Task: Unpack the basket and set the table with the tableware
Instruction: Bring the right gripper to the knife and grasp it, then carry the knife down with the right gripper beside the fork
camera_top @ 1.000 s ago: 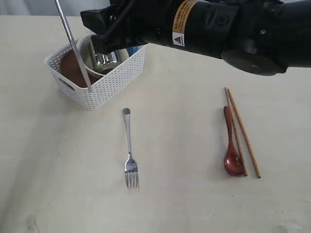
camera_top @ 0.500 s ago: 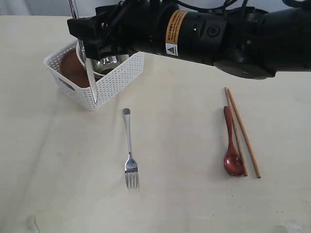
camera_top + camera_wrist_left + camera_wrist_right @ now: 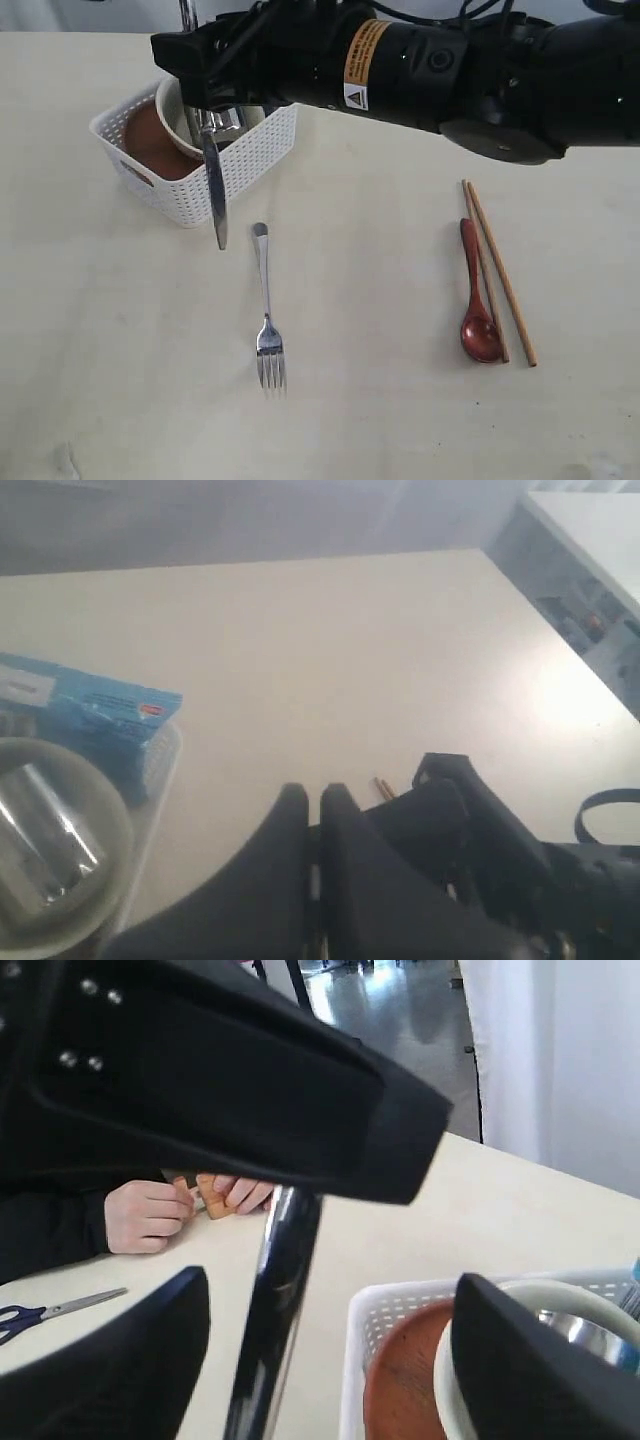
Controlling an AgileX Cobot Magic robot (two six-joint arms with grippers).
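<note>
Knife hangs near-vertical, tip down, below the left pincer clenched on its handle; right pincer open, jaws spread either side of it

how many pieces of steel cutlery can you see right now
2. The fork lies flat on the table in front of the basket; the knife hangs tip-down in the air by the basket's front corner. More may be hidden inside the basket behind the arm.

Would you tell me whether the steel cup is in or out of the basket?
In: the steel cup sits inside the cream bowl, which stands in the basket.
</note>
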